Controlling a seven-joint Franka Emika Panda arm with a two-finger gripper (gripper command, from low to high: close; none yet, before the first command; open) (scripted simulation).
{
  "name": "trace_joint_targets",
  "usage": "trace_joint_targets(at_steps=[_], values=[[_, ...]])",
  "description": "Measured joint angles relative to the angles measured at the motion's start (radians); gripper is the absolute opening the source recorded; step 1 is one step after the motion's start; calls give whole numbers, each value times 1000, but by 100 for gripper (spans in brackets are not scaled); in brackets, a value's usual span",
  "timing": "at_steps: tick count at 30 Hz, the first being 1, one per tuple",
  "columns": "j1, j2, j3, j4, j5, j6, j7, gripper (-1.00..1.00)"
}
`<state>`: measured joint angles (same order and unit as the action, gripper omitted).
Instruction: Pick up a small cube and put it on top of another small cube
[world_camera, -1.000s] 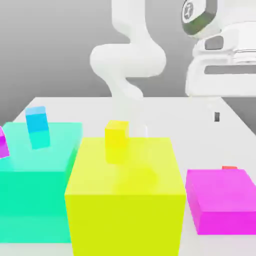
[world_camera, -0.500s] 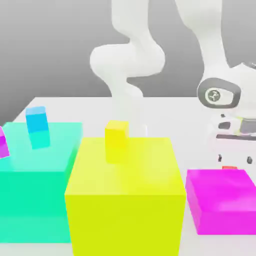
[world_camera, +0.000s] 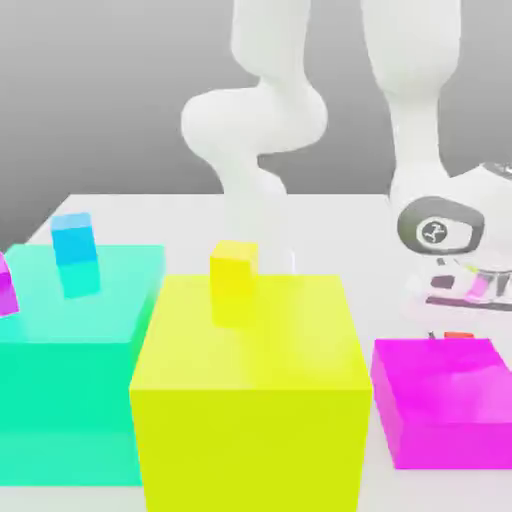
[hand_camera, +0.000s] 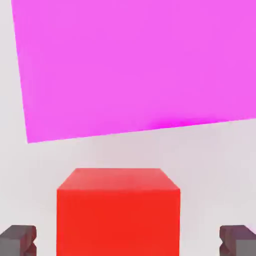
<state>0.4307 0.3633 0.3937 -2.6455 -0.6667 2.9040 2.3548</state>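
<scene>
A pale grey bench (world_camera: 330, 215) carries everything. Largest on it is the big yellow block (world_camera: 250, 390) at the front, with the big teal block (world_camera: 70, 350) touching it on the exterior view's left. The white arm (world_camera: 260, 110) rises behind them and bends down toward the exterior view's right, where its wrist sits low over the bench. Below it lies the flat magenta block (world_camera: 445, 400), also seen in the hand view (hand_camera: 135, 65).

Smaller pieces: a small yellow cube (world_camera: 233, 268) on top of the yellow block, a small blue cube (world_camera: 74, 240) on top of the teal block, and a purple piece (world_camera: 5, 285) cut off at the frame's edge.

The small red-orange cube (hand_camera: 118, 212) rests on the bench just behind the magenta block, a sliver of it visible there (world_camera: 458, 336). The hand (hand_camera: 127, 240) has its fingers (hand_camera: 19, 239) spread apart, one on either side of the cube, not touching it.
</scene>
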Motion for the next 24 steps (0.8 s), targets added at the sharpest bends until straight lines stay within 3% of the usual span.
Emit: trace_joint_targets(at_steps=[2, 3, 10, 24], values=[[30, 16, -40, 6, -38, 31, 33, 0], [43, 23, -58, 9, -54, 45, 48, -100], [46, 24, -61, 9, -56, 49, 49, -100], [-109, -104, 153, -34, 192, -85, -148, -100]])
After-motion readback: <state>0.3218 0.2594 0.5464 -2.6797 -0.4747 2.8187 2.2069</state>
